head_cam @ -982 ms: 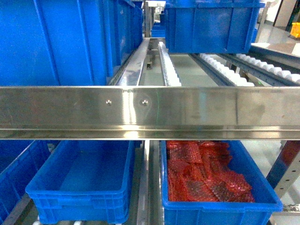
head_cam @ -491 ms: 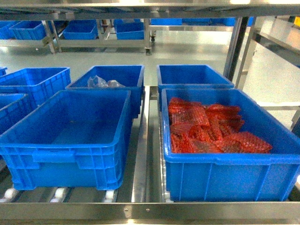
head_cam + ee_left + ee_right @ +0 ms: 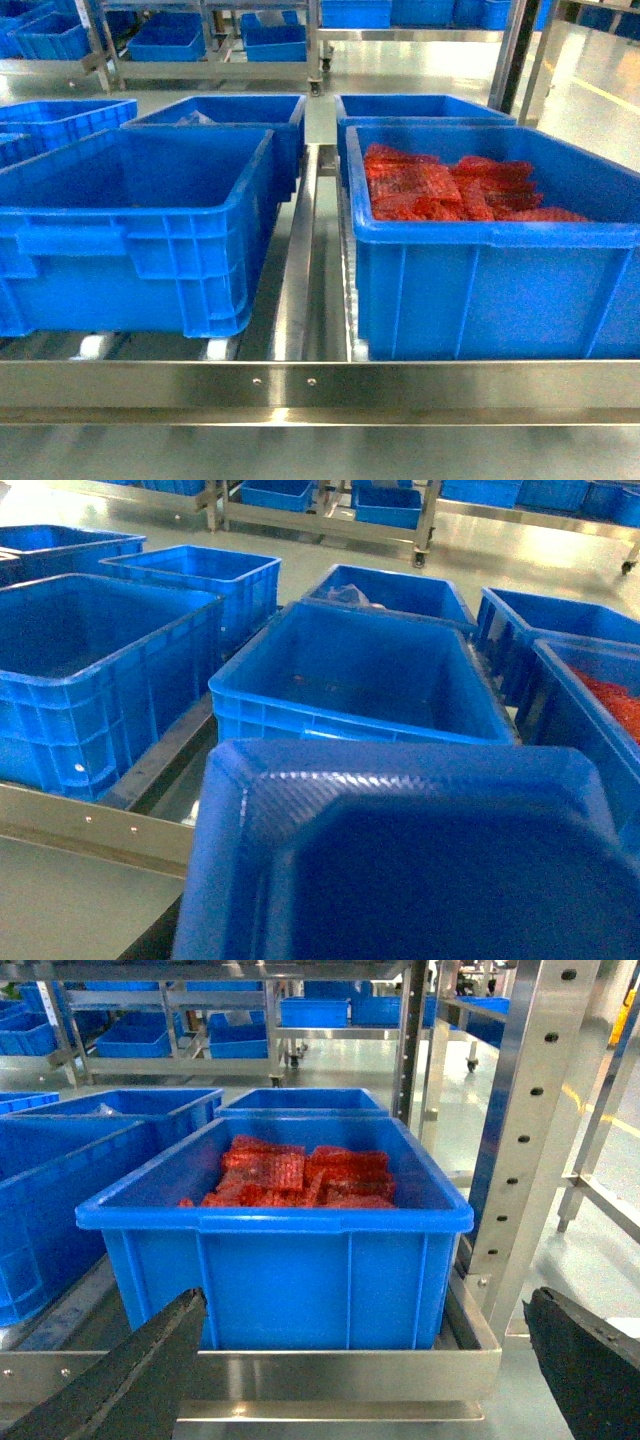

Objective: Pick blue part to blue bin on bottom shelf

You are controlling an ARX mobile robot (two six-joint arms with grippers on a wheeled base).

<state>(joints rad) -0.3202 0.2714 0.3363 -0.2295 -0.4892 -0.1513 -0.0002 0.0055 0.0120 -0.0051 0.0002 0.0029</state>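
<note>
The blue part [image 3: 420, 860], a moulded tray-like piece with a ribbed rim, fills the lower half of the left wrist view, held up close to the camera. It hides my left gripper's fingers. Beyond it on the bottom shelf stands an empty blue bin [image 3: 360, 680], the left front bin [image 3: 130, 210] in the head view. My right gripper [image 3: 360, 1380] is open, its black fingers [image 3: 120, 1380] spread wide and nothing between them, low in front of the shelf rail. Neither gripper shows in the head view.
A blue bin [image 3: 480, 240] of red mesh bags [image 3: 440, 190] stands front right, with more blue bins behind and to the left. A steel front rail [image 3: 320, 390] edges the shelf. A perforated steel upright [image 3: 520, 1140] rises at the right.
The head view has dropped from the upper shelf beam to the bottom shelf. The bins now appear nearly side-on, with the front rail low in the frame.
</note>
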